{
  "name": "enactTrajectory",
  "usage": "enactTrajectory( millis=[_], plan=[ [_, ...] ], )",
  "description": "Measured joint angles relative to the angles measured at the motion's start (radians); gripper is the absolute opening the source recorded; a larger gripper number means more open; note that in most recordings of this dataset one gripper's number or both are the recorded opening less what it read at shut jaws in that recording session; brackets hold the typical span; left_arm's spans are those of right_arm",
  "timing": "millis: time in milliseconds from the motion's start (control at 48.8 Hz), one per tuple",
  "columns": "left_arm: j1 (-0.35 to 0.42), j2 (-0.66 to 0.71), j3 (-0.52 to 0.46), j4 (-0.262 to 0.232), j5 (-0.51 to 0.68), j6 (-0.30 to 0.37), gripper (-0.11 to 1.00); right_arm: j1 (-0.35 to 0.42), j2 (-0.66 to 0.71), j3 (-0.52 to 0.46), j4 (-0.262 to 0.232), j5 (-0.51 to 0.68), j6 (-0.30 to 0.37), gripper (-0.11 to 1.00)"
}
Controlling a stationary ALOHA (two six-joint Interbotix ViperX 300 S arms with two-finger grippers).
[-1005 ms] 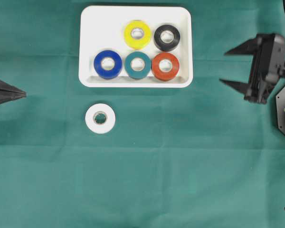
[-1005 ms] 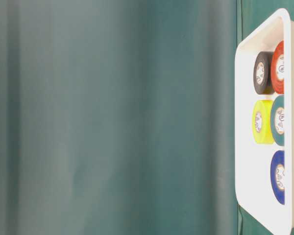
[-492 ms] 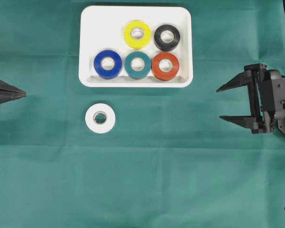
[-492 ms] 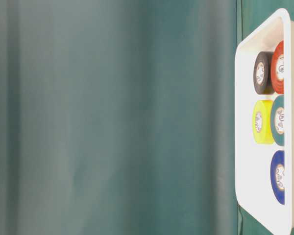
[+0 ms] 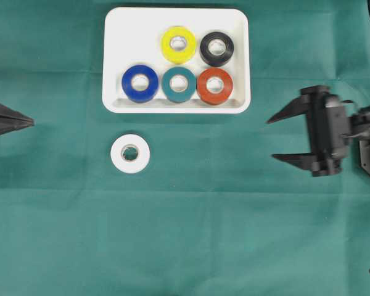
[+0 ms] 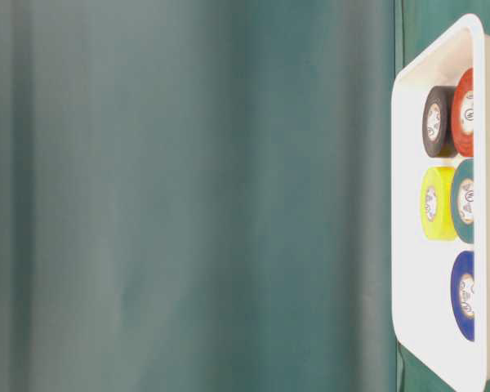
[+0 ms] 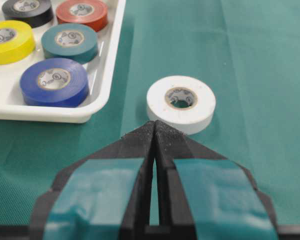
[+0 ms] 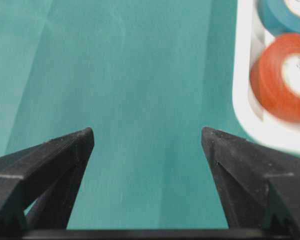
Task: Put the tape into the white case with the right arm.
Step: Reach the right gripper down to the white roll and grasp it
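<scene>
Overhead exterior: approach step. Right claw (image 5: pixel 275 137) spread wide, empty, near the bench's right edge, well apart from white tape roll (image 5: pixel 130 153) lying just beside the white case (image 5: pixel 237 61)'s near rim. Next: reach left, straddle roll.

Flat white tape roll (image 5: pixel 130 153) lying hole-up on green cloth, just below the shallow white rectangular plastic case (image 5: pixel 113 55), case holding yellow, black, blue, teal and red rolls, black right arm (image 5: pixel 324 131) well apart at right, fingers spread.
</scene>
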Motion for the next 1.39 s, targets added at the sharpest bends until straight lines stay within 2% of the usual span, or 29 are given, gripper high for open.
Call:
enactTrajectory(
  millis=[369, 738, 1066, 1395],
  plan=[
    [0.0, 0.0, 0.0, 0.0, 0.0, 0.0, 0.0, 0.034, 0.371, -0.304, -0.002, -0.038, -0.003, 0.81],
    [0.0, 0.0, 0.0, 0.0, 0.002, 0.0, 0.0, 0.069, 0.632, -0.601, -0.002, -0.037, -0.003, 0.81],
    [0.002, -0.002, 0.0, 0.002, 0.0, 0.0, 0.0, 0.094, 0.747, -0.759, -0.002, -0.028, -0.003, 0.81],
    [0.002, -0.002, 0.0, 0.002, 0.002, 0.0, 0.0, 0.101, 0.813, -0.857, -0.002, 0.021, -0.003, 0.81]
  ],
)
